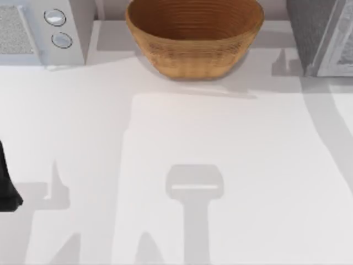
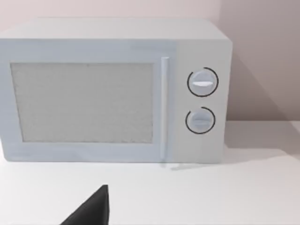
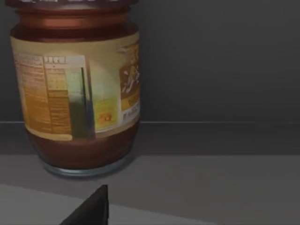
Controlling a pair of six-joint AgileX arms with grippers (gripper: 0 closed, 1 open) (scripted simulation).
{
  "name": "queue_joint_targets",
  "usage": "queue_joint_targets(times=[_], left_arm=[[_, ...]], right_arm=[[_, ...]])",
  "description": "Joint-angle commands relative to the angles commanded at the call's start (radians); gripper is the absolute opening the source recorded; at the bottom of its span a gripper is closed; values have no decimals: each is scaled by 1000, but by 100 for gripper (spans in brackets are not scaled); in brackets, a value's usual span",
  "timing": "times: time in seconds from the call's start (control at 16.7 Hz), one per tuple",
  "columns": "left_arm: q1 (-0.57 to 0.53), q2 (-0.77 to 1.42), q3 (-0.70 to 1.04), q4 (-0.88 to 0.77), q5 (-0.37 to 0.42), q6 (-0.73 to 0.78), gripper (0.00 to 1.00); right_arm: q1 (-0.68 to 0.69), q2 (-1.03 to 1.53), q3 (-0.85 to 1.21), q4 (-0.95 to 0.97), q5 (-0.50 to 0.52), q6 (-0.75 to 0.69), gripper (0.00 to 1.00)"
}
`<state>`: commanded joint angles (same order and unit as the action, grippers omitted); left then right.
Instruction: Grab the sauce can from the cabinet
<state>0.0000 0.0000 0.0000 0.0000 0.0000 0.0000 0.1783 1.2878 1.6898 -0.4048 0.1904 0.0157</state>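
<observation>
The sauce can (image 3: 77, 89) stands upright on a grey shelf inside the dark cabinet (image 1: 322, 36), which is at the table's far right corner. It has a maroon lid, a tan and yellow label and a dark brown lower part. My right gripper (image 3: 93, 210) is a dark wedge low in the right wrist view, close in front of the can and apart from it. My left gripper (image 2: 91, 211) hovers over the table facing the microwave, and the left arm (image 1: 6, 185) is parked at the table's left edge.
A large wicker basket (image 1: 193, 38) sits at the back middle of the white table (image 1: 182, 143). A white microwave (image 1: 38, 30) with two dials stands at the back left, its door (image 2: 84, 103) closed.
</observation>
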Motion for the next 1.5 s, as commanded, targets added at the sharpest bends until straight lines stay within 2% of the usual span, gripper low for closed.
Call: queue_joint_targets(times=[0.48,1.08,1.5], left_arm=[[0,0,0,0,0,0,100],[0,0,0,0,0,0,100],[0,0,0,0,0,0,100]], right_arm=[[4,39,52,-10,7,0,100],[169,373,338,40,184,-2,100],[172,400,363,40,190,-2,100]])
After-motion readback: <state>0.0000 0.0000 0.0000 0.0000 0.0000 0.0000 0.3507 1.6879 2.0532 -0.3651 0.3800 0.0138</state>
